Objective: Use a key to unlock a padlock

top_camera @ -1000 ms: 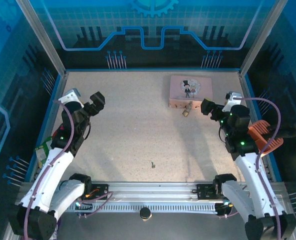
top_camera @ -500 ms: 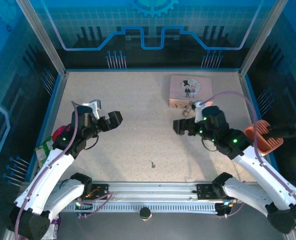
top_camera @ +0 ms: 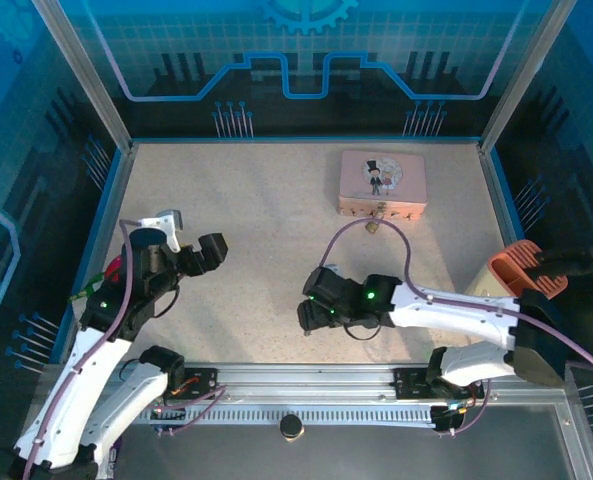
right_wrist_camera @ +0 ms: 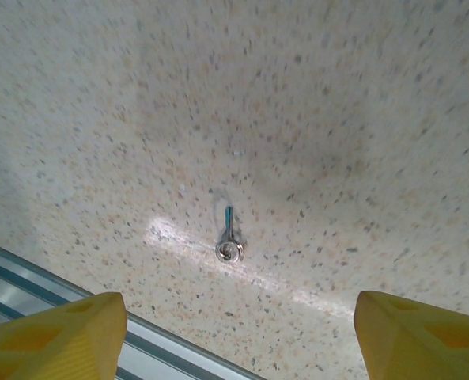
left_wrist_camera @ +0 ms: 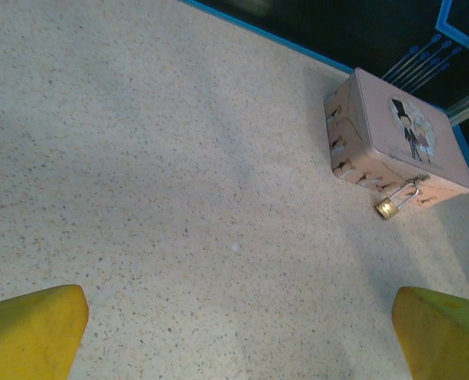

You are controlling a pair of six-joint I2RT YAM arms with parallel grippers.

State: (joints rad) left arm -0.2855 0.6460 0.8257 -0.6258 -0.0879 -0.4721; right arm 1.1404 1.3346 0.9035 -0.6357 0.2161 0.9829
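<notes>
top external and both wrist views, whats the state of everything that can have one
pink tin, lid shut
padlock, hooked to the pink tin, shackle looks closed
key, lying loose on the table, not held
left claw, open, empty
right claw, open over the key, empty

— Can you read the key (right_wrist_camera: 228, 234) from the right wrist?
— Ring and shaft, yes, but the teeth are too small. The yellow fingers (right_wrist_camera: 56, 336) are cut off by the bottom edge, at 7 and 5 o'clock.
— And from above?
— The right gripper (top_camera: 306, 315) covers that spot on the bench (top_camera: 246, 220), so I cannot make the key out.
— The padlock (left_wrist_camera: 388, 207)?
— At 6 o'clock of the pink tin (left_wrist_camera: 392, 134). Its keyhole is too small, and I cannot tell whether the shackle goes through a clasp.
</notes>
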